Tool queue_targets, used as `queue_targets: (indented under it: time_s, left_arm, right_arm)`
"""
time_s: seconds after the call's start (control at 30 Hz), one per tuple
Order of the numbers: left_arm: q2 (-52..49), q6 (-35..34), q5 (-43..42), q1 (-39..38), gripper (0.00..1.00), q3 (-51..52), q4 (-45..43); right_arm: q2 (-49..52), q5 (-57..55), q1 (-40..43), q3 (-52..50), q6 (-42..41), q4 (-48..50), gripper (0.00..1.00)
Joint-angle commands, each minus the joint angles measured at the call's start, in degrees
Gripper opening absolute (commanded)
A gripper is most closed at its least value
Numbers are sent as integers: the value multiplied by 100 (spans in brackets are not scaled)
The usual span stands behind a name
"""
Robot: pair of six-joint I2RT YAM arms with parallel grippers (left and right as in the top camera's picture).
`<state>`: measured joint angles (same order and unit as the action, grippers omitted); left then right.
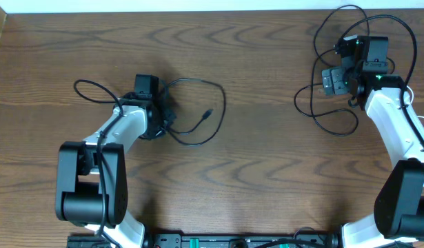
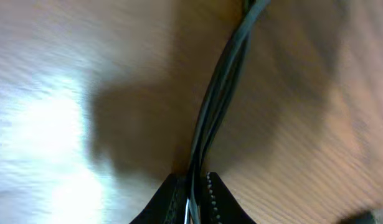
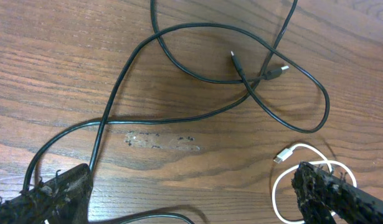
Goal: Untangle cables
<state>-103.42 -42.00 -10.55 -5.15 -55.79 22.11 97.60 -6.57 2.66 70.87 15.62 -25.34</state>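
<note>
Gripper seemingly pinches black cables above table.

I count two arms over one table. At nine o'clock there's one black cable. At two o'clock, one white cable and a tangle of black cables showing two plugs; I can't count its strands.

Bare table separates the left cable loop from the right-hand cable tangle.

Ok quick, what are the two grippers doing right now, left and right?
Left gripper: fingers closed on the thin black cable.
Right gripper: open, holding nothing.
</note>
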Motion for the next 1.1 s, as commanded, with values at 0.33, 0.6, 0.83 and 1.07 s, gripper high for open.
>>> queue_targets:
  time_s: [0.33,0.6,0.83,1.07]
  left_arm:
    - [-629,-7,-1266,-1534,7,466,-708]
    - [-437,868,-2981,-1965,7,90,-1451]
    - [-313,1178,-3947,-2411,7,-162,-2260]
    - [-313,1130,-3934,-2942,7,-162,-2664]
  right_arm:
    - [-4,31,-13,33,-59,-2,99]
    - [-4,31,-13,33,-59,-2,99]
    - [-4,31,-13,33,-59,-2,99]
    - [-4,31,-13,33,-59,-2,99]
